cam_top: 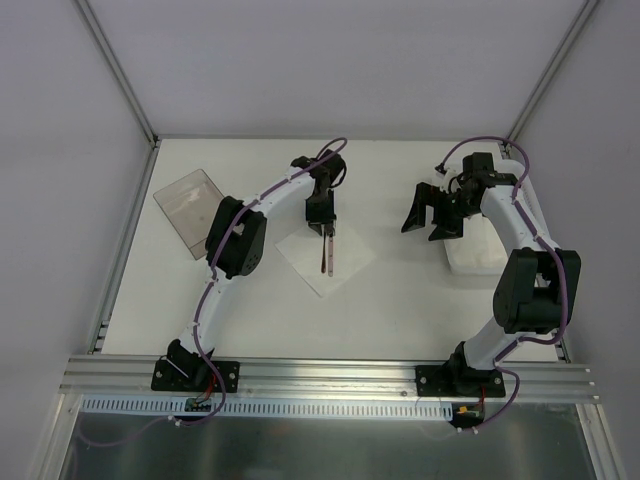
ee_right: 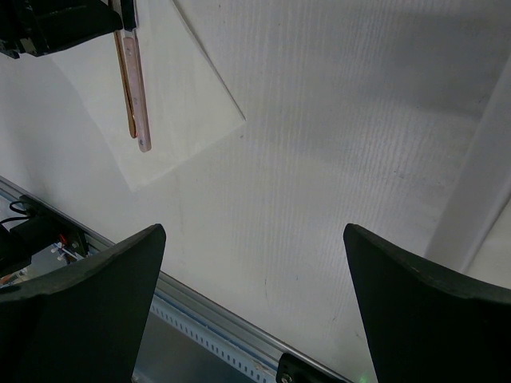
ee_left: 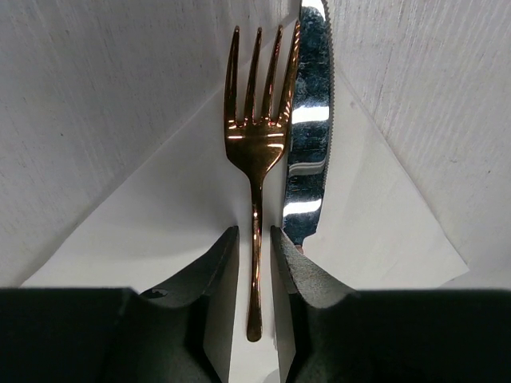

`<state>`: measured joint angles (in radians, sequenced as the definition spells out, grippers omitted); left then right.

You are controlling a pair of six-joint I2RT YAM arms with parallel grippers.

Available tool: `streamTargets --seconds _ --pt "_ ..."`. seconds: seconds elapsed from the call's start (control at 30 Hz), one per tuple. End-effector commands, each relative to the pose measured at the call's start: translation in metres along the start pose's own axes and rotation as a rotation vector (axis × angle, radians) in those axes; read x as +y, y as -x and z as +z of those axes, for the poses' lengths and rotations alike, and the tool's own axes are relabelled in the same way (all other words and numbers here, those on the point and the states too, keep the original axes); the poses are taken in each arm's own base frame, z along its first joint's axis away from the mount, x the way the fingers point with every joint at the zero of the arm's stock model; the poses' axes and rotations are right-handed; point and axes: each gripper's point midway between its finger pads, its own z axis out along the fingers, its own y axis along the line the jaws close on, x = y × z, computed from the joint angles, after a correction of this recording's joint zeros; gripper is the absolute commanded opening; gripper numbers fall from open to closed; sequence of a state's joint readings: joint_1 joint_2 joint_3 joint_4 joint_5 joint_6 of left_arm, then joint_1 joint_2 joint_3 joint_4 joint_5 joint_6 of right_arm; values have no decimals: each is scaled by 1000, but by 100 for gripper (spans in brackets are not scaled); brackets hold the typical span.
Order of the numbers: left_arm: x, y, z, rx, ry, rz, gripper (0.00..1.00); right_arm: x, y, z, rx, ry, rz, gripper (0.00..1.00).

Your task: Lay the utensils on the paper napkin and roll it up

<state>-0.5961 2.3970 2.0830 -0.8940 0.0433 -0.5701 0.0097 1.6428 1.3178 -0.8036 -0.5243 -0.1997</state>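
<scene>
White table (cam_top: 420,300) carries the paper napkin (cam_top: 352,258) under 2 utensils (cam_top: 325,258); left gripper (ee_left: 255,233), jaws barely parted and empty, should lift clear before rolling

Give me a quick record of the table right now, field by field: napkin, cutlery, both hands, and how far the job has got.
napkin: flat, unrolled, on the table
fork: on the napkin, handle between the left hand's fingers, tines pointing away from it
knife: on the napkin, right beside the fork, parallel to it
left hand: slightly open, a gap on each side of the fork handle
right hand: wide open, empty, above bare table
progress: cutlery placed, rolling not yet begun
</scene>
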Motion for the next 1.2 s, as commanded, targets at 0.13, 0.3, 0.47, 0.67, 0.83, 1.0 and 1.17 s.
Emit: streamTargets --seconds 0.13,0.3,0.47,0.67,0.83,1.0,1.17 --pt "-11 7 -40 -63 -44 -11 27 7 4 -8 -25 25 -15 99" --pt "-8 33 -110 -270 -56 40 29 15 5 -9 -31 70 -30 99" --pt "-11 42 -170 -451 -161 215 52 33 6 -10 -43 168 -87 99" --pt "24 38 -214 -429 -437 63 54 64 -8 -1 -27 146 -399 99" --pt "48 34 -234 -438 -505 -34 56 92 -33 18 -15 51 -746 99" --pt "59 29 -239 -430 -529 -90 57 133 -55 39 -56 17 -1005 96" --pt "74 29 -228 -460 -551 -131 61 141 -81 76 -75 -20 -1200 94"
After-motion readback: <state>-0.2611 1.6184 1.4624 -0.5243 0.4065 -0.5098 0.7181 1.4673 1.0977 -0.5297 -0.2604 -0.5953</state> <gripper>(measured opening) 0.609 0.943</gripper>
